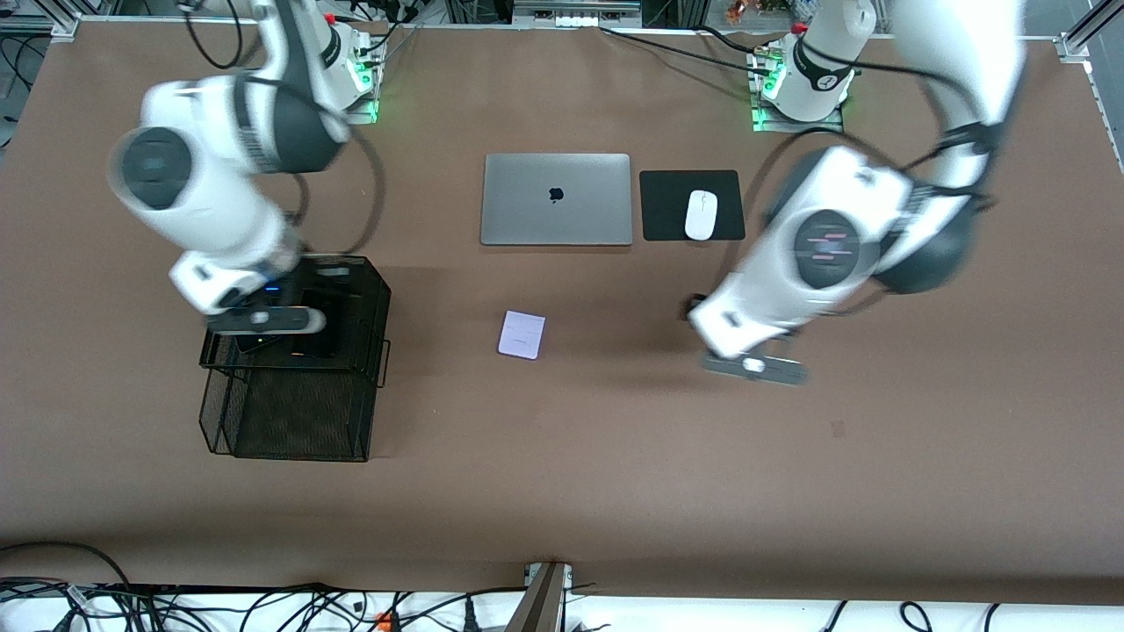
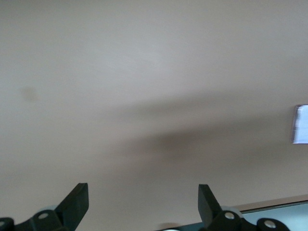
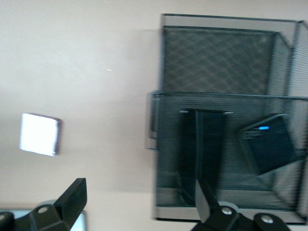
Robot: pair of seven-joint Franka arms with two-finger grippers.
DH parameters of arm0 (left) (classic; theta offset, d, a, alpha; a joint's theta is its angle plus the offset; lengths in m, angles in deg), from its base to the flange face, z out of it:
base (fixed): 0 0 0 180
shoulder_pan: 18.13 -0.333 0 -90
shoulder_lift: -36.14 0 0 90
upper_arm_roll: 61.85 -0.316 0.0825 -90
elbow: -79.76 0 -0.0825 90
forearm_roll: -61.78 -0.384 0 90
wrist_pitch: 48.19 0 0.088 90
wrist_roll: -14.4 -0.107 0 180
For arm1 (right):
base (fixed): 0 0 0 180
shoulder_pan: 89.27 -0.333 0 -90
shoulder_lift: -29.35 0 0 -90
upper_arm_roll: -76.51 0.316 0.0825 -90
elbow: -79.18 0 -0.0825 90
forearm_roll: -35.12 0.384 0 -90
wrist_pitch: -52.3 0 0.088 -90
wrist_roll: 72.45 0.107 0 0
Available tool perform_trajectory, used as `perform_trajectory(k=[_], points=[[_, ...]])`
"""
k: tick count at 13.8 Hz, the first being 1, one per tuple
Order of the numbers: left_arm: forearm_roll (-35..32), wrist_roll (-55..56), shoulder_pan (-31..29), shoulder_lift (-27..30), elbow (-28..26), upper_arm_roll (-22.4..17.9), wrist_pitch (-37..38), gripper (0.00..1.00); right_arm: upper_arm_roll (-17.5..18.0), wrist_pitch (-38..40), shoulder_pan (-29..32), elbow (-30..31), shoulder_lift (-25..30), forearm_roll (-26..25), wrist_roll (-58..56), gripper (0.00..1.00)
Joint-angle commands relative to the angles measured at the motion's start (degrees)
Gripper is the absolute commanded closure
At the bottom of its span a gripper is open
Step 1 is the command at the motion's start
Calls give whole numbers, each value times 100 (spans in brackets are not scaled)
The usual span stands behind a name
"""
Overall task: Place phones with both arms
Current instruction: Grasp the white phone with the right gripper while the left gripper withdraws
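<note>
White phone [image 1: 522, 334] flat on table, between both arms. Left gripper [image 1: 755, 367] spread, empty, probably nearer. Right gripper [image 1: 268, 320] spread, empty, over mesh basket [image 1: 290, 421].

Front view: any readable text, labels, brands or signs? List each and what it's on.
No words or numbers can be read.
Laptop: a dark apple-shaped logo on the closed lid, no lettering.
White-lilac phone: faint marks on its face, too small to read.
Left arm: pink and pale streaks on its round dark joint cap, blurred, unreadable.
Mouse and mouse pad: no markings visible.
</note>
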Motion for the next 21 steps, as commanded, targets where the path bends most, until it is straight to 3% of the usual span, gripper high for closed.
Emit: perform_trajectory(k=[1, 3, 5, 9, 12, 15, 18, 21], points=[[284, -1143, 214, 736, -364, -924, 186, 0, 503, 40, -63, -1009, -856, 85, 1161, 0], [916, -1805, 338, 1325, -890, -1767, 169, 0, 978, 14, -63, -1475, -1322, 76, 2040, 0], [972, -2280, 532, 1843, -1364, -2341, 125, 0, 1278, -108, -63, -1784, -1727, 93, 2490, 0], [971, -2212, 305, 3003, -2007, -2616, 81, 0, 1516, -846, -63, -1707, -2281, 524, 2677, 0], [1042, -2264, 155, 3988, -3121, -2642, -182, 0, 1534, -1207, -54, -1549, -2668, 831, 2686, 0], [989, -2300, 154, 3755, -2863, -2598, -174, 0, 1534, -1454, -28, -1460, -2941, 1209, 2738, 0], [971, -2256, 67, 3359, -2309, -2589, -87, 0, 1534, -1673, -36, -1469, -3117, 1236, 2870, 0], [1042, -2247, -39, 3262, -2273, -2519, -51, 0, 1569, -1902, -54, -1469, -3223, 1236, 2870, 0]])
